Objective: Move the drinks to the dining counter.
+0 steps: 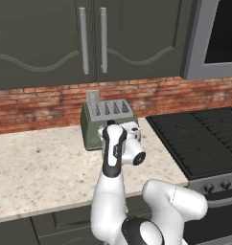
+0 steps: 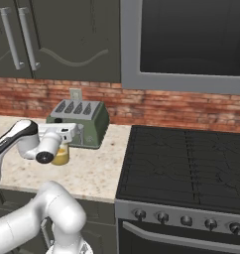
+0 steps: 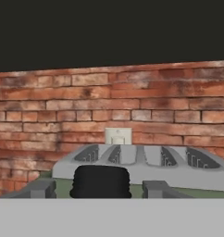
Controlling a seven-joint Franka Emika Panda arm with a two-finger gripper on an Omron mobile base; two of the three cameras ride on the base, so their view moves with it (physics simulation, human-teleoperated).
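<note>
Speckled counter (image 1: 36, 162) under a brick wall (image 1: 41, 103), stove (image 2: 186, 163) to the right. Right base view: juice bottle (image 2: 60, 156) below the gripper (image 2: 67, 135), just before the toaster (image 2: 82, 121). Hand view: black cap (image 3: 101, 181) between the fingertips (image 3: 156, 189); jaws part-open, grip cannot be told. Toaster and outlet (image 3: 118, 136) behind.

No legible text anywhere

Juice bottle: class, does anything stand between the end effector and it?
Nothing visible does. In the hand view the juice bottle's black cap sits between the fingertips, with the toaster behind it, not in between.
</note>
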